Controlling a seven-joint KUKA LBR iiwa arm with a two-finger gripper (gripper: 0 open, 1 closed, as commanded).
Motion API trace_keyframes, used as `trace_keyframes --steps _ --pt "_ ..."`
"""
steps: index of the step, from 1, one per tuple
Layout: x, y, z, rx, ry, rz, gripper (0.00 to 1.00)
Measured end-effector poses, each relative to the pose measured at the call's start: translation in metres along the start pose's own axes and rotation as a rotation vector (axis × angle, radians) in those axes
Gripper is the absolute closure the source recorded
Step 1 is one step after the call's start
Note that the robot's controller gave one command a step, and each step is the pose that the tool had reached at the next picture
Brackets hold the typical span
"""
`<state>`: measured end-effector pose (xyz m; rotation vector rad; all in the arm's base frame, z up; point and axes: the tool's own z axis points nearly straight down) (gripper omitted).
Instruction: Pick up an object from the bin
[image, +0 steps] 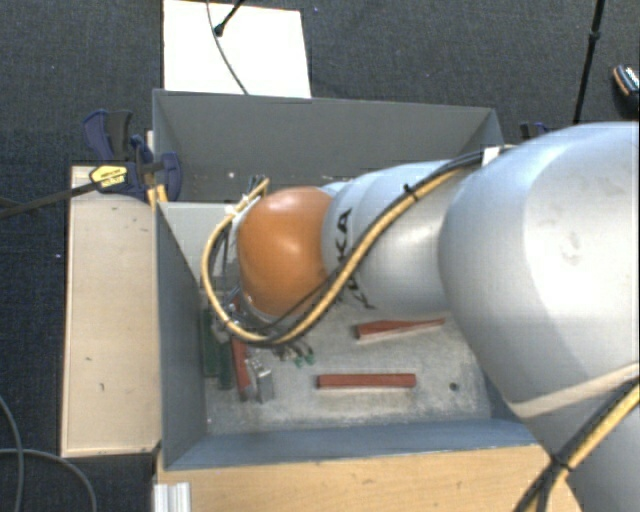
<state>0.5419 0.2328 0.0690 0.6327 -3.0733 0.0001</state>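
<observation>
Where the arm comes in from the right of the camera view, we see its broad silver body cross most of the grey bin and end in a rounded orange cover at the wrist, with a yellow-and-black cable looped along the arm and under that cover. Below the cover the jaws are down at the left end of the bin floor, close to the left wall; the cover and cable hide most of them, so we cannot tell whether they are released or clenched, nor whether anything sits between them. Right at that spot lies a short red-brown strip, running roughly front to back, and just beside it, against the left wall, a dark green thing whose kind we cannot make out. A small grey metal part shows just to the right of the strip; we cannot say if it belongs to the robot or to the bin. Further right on the speckled floor, apart from the jaws, lies a long red-brown stick, flat and nearly parallel to the front wall. Behind it, a second red-brown stick lies slightly tilted, its right end running under the arm. A tiny dark speck sits near the right end of the floor, well apart from both sticks.
</observation>
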Motion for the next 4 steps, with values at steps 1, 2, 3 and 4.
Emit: trace_keyframes --steps 1,2,3,4 --pt "-0.026 -0.068 -0.003 0.004 -0.011 -0.038 0.0" --pt "-0.007 -0.116 -0.008 0.002 -0.004 0.042 0.0" --pt "-0.007 -0.113 -0.007 -0.001 -0.004 0.045 1.0" --pt "0.019 -0.093 -0.136 0.002 -0.014 -0.062 1.0"
